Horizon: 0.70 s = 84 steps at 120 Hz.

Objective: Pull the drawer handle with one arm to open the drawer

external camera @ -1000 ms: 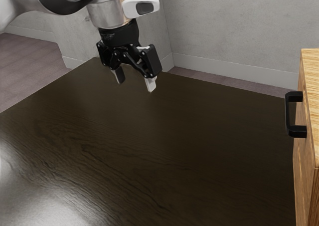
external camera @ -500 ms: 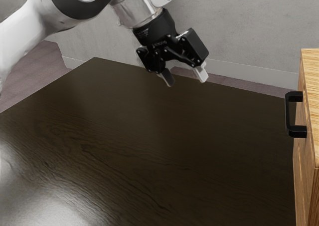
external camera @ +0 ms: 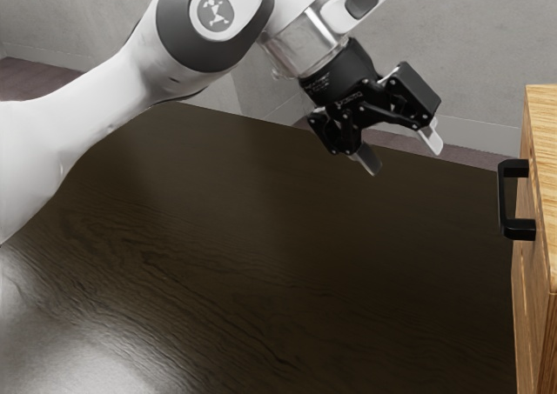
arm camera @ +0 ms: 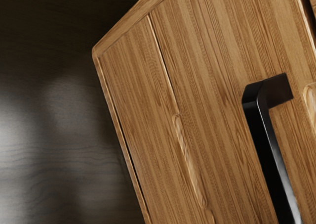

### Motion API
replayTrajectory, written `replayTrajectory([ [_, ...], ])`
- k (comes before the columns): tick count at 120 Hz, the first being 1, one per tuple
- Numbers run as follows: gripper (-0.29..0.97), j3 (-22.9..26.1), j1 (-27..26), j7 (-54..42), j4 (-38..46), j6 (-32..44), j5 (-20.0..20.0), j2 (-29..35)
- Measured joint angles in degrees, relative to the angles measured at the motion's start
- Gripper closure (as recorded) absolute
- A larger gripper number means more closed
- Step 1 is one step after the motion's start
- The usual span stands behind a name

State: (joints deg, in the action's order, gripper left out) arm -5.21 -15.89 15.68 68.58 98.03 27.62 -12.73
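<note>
Poised in mid-air above the far part of the dark, glossy wood-grain surface (external camera: 261,272): a black two-finger hand (external camera: 402,153), tilted toward the exterior view's right, released, with both fingers spread wide and nothing between or against them. Behind it, the white arm (external camera: 130,124) with its grey joint cap, sweeping in from the exterior view's left. At the exterior view's right edge, a light wooden cabinet (external camera: 535,290), with the black drawer handle (external camera: 513,201) on the face turned toward the hand. The handle an upright bar on two short posts, well apart from the fingertips, with bare surface between. From the wrist camera, looking straight at that face: a honey-coloured drawer front (arm camera: 207,110) with long grain and narrow seams, level with the panels beside it and not pulled out. On it, the dark bar of the drawer handle (arm camera: 269,150), ahead of the hand. Next to the cabinet's rounded corner, the dark surface (arm camera: 49,135), carrying soft pale reflections. Farther back in the exterior view, a plain grey wall (external camera: 487,37) with a pale baseboard, and a strip of brownish floor (external camera: 35,74) at the far left.
</note>
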Motion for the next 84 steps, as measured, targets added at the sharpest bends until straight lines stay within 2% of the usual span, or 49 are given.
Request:
replayTrajectory([
  [60, 0.01, 0.01, -3.16, 2.14, 5.05, 7.26, 4.75, 0.29],
  [84, 0.0, -0.05, -3.95, 2.78, 5.29, 8.79, 5.25, -0.03],
])
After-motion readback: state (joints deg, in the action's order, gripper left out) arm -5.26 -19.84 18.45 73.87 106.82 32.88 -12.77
